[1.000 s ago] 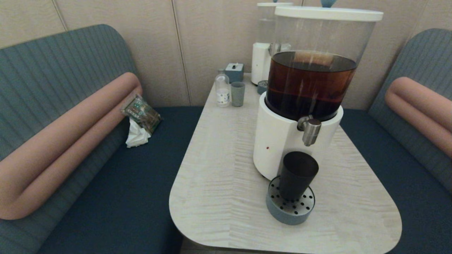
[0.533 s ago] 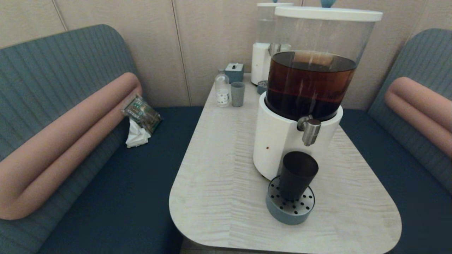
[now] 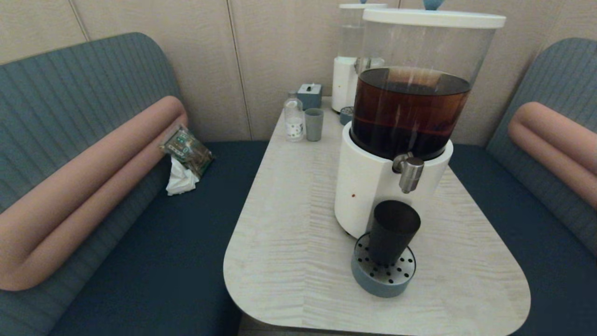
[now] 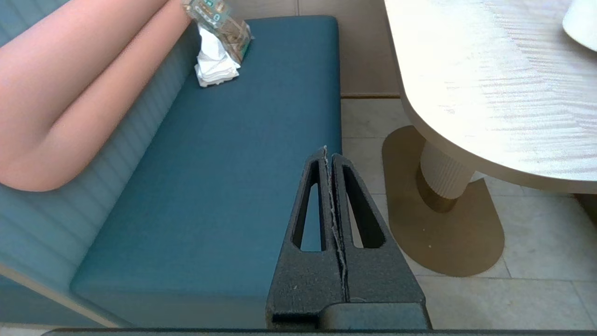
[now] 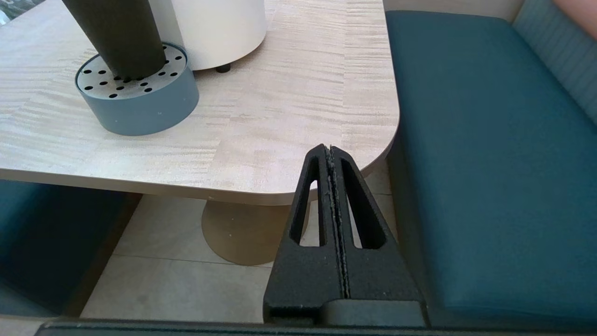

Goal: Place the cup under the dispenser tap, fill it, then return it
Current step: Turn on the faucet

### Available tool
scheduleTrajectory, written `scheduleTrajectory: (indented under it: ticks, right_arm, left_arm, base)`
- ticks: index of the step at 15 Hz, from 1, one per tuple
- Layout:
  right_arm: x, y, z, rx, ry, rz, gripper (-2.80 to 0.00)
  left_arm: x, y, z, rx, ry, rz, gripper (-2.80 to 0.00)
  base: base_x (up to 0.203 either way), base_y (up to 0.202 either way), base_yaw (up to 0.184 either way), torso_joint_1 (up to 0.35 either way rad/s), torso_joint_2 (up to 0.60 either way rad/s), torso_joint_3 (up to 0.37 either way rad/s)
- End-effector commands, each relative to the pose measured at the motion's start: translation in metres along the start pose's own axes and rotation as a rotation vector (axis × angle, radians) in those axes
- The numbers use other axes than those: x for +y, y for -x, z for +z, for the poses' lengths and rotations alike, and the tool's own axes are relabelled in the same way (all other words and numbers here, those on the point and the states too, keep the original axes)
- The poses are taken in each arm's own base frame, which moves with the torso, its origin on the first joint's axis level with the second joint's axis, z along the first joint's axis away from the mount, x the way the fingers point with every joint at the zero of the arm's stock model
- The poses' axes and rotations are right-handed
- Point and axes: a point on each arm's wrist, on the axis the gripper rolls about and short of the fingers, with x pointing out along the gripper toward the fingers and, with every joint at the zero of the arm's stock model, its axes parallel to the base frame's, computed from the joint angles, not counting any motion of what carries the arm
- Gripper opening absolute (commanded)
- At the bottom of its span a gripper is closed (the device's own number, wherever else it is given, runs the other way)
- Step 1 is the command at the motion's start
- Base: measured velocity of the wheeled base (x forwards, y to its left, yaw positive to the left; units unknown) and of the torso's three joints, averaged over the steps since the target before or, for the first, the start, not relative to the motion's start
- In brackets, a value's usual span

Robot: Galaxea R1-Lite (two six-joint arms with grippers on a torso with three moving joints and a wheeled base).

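Note:
The dark smoky cup (image 3: 392,232) stands upright on the grey perforated drip tray (image 3: 383,277), below and slightly left of the brushed-steel dispenser tap (image 3: 410,172) of the big dispenser (image 3: 410,112) holding brown liquid. In the right wrist view the cup (image 5: 116,37) and drip tray (image 5: 140,102) sit far from my right gripper (image 5: 329,149), which is shut and empty, below the table's near right corner. My left gripper (image 4: 328,151) is shut and empty, high above the floor, over the left bench's edge by the table. Neither gripper shows in the head view.
A small grey-green cup (image 3: 314,124), a clear bottle (image 3: 294,116), a blue box (image 3: 310,95) and a smaller dispenser (image 3: 347,70) stand at the table's far end. A snack packet with tissue (image 3: 184,156) lies on the left bench. Benches flank the table (image 3: 289,261).

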Motion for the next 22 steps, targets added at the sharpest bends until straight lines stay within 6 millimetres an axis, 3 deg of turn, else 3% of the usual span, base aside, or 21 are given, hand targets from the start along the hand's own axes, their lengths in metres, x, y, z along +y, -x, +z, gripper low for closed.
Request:
scheduleTrajectory:
  ticks: [1,18,20,22]
  right_arm:
    - [0.0,0.0,0.0,0.001,0.0,0.001,-2.8]
    - [0.0,0.0,0.001,-0.01,0.007,0.001,-2.8]
    - [0.001,0.006,0.019,-0.071,0.012,0.004,-2.8]
    - [0.002,0.02,0.05,-0.146,0.01,0.012,-2.8]
  left_arm:
    - [0.0,0.0,0.0,0.001,0.017,0.008,-2.8]
    - [0.0,0.0,0.0,0.001,0.034,0.011,-2.8]
    - [0.0,0.0,0.0,0.001,0.035,0.011,-2.8]
    - [0.0,0.0,0.0,0.001,0.035,0.011,-2.8]
  base:
    - [0.0,0.0,0.0,0.0,0.0,0.0]
    - [0.0,0.0,0.0,0.0,0.0,0.0]
    - [0.0,0.0,0.0,0.0,0.0,0.0]
    - [0.0,0.0,0.0,0.0,0.0,0.0]
